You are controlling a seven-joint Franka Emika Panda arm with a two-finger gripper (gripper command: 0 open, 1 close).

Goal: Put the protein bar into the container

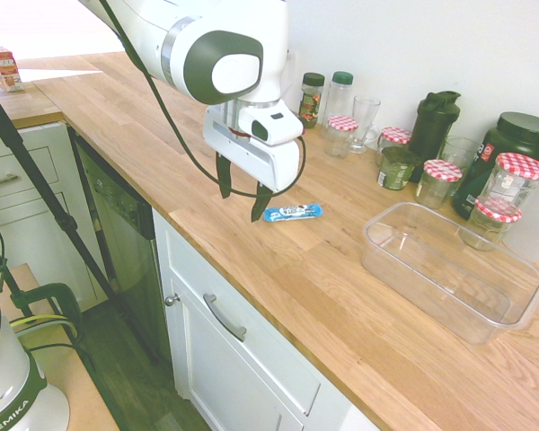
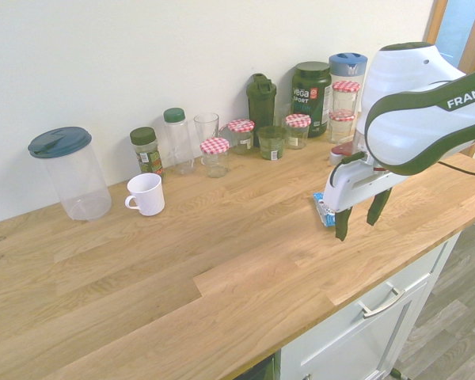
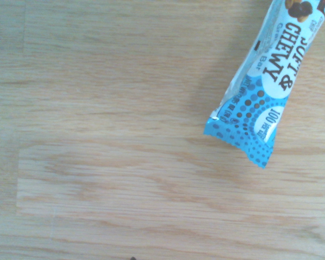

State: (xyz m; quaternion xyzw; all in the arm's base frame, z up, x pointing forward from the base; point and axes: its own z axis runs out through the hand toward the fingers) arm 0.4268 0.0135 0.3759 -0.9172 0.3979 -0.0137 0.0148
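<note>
Hand hovers wide open, empty, presumably to straddle the protein bar at three o'clock in the first exterior view, container waiting towards four.

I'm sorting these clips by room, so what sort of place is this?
Most likely a kitchen: a wooden worktop over white cabinets, with a white mug and glass jars with red-checkered lids standing on it.

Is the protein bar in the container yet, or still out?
Out: the protein bar lies on the wooden counter, apart from the clear container.
</note>
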